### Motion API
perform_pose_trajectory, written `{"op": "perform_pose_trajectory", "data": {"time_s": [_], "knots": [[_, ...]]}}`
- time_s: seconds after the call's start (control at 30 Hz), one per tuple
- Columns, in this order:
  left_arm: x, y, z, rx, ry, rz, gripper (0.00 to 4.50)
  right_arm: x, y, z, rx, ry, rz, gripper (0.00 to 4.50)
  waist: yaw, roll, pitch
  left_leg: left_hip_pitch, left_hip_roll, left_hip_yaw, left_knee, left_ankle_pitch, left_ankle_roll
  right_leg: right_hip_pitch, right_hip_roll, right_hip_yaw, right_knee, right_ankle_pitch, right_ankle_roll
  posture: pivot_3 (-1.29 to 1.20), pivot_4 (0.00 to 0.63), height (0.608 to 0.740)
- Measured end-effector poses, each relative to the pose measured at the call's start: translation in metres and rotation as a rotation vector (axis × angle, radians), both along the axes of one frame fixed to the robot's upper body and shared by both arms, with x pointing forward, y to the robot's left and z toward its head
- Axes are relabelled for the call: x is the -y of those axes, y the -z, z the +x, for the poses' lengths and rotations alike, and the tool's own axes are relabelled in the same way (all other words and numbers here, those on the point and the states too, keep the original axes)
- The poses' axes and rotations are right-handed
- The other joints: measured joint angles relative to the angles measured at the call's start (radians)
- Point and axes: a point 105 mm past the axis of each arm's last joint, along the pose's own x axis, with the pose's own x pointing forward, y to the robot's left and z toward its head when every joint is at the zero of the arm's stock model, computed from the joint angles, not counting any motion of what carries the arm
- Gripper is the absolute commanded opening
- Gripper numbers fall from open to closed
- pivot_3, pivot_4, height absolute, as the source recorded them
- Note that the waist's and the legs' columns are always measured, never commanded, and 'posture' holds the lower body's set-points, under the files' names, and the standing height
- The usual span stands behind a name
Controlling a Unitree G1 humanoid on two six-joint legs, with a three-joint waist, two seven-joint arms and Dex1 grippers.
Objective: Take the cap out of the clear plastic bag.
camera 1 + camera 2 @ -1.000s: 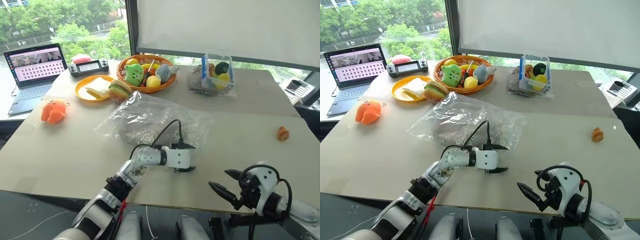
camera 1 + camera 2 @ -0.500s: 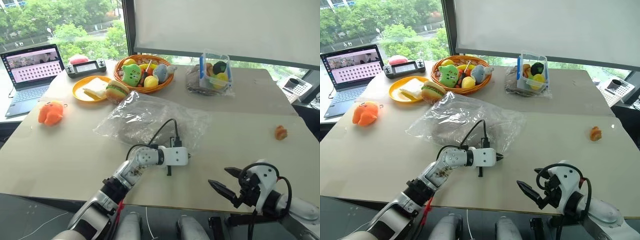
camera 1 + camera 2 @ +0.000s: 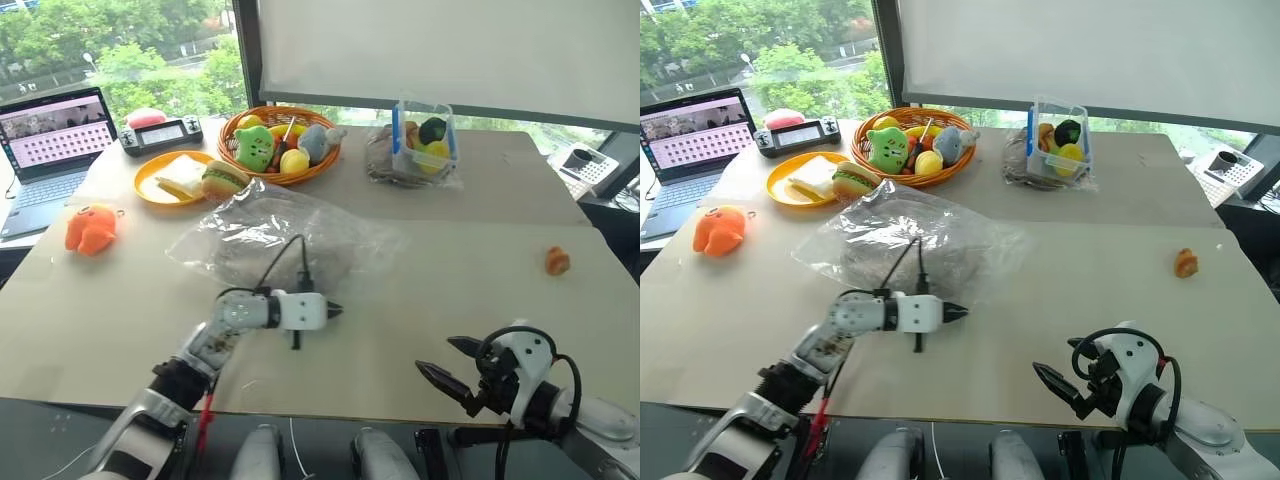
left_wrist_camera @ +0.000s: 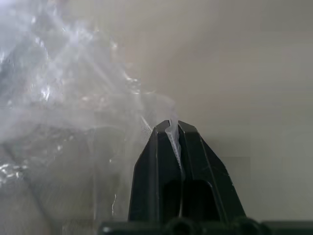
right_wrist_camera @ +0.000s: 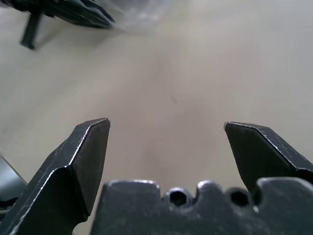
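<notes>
Daylight from the window [image 3: 120, 50] at upper left brightens the table [image 3: 480, 270]; a lowered white blind [image 3: 450, 50] mutes the upper right. Glossy highlights streak the clear plastic bag [image 3: 270, 235]. Head views are sharp; both wrist views are soft, hazy and blurred beyond the fingers.

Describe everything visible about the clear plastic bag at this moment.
The clear plastic bag is large, crinkled and glossy, lying flat on the beige table in front of the fruit basket. A grey-beige cap shows dimly through it. The left gripper is shut on a thin fold of its near edge; nothing else touches it.
</notes>
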Motion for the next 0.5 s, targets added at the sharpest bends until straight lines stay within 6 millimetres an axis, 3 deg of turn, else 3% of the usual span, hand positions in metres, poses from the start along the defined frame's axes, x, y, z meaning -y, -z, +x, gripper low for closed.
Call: {"op": "perform_pose_trajectory", "data": {"time_s": [0.2,0.33,0.47,0.5], "knots": [[-0.060,-0.014,-0.024,0.072,0.092,0.019,0.08,-0.005,0.007,0.008,-0.014,-0.034,0.011,4.50,0.000,0.000,0.000,-0.002,0.000,0.002,0.000,0.000,0.000,-0.001,-0.002,0.000,-0.001,0.002,-0.003,0.00,0.150,0.740],[-0.104,0.004,-0.051,0.060,0.178,0.118,0.08,-0.004,0.011,0.017,-0.008,-0.048,0.002,4.50,-0.003,-0.001,0.001,-0.001,0.002,0.003,-0.001,0.000,0.000,-0.002,-0.002,0.000,-0.001,0.002,-0.006,0.00,0.150,0.740],[-0.134,0.011,-0.051,0.082,0.126,0.157,0.08,-0.008,0.014,0.025,-0.008,-0.085,0.002,4.50,0.006,-0.001,0.001,-0.001,0.003,0.005,0.000,0.000,0.000,-0.001,-0.002,-0.002,-0.001,0.002,-0.005,0.00,0.150,0.740],[-0.138,0.010,-0.048,0.085,0.103,0.154,0.34,-0.009,0.014,0.027,-0.005,-0.093,0.002,4.50,0.009,-0.001,0.001,-0.001,0.003,0.005,0.000,0.000,0.000,-0.002,-0.002,-0.002,0.000,0.001,-0.004,0.00,0.150,0.740]]}}
